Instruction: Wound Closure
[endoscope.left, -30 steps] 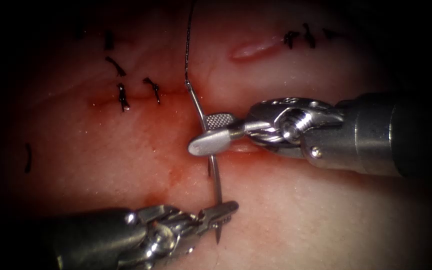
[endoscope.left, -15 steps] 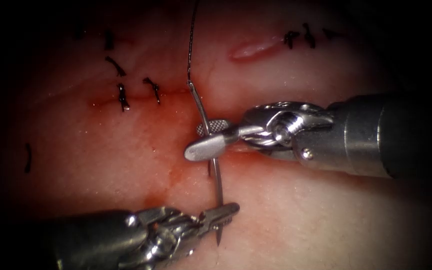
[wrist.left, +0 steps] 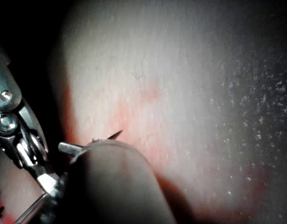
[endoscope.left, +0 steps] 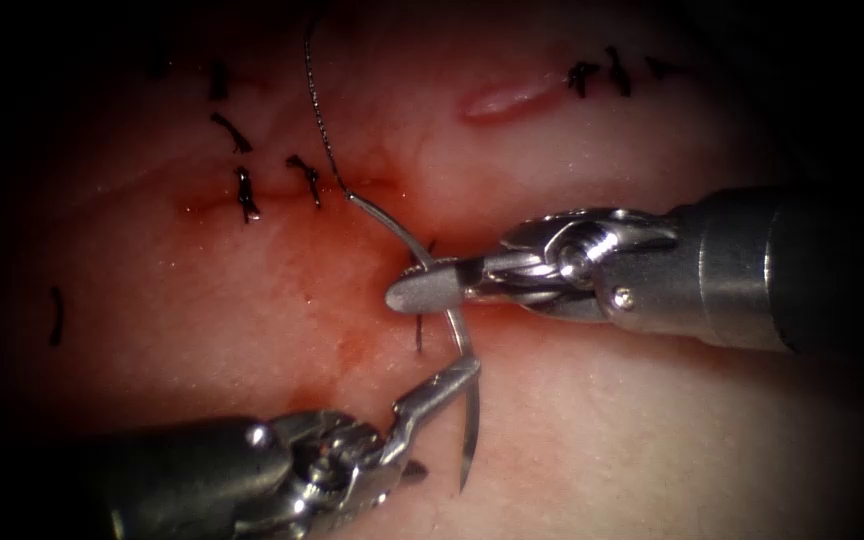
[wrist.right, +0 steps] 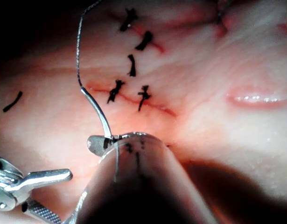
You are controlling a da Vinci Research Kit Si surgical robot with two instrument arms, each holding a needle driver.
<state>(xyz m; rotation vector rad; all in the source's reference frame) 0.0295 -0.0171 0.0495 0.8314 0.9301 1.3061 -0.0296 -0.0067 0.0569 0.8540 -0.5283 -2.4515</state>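
Two needle-driver claws meet over the pale, red-stained pork tissue (endoscope.left: 652, 430); the right claw (endoscope.left: 422, 288) is clamped on the curved steel needle (endoscope.left: 452, 320) near mid-curve, while the left claw (endoscope.left: 457, 377) stands parted, one jaw lying against the needle's lower part; the needle lies above the tissue, its tip (endoscope.left: 463, 487) free below the cut (endoscope.left: 352, 185); braided dark thread (endoscope.left: 317, 110) trails upward from its swaged end.
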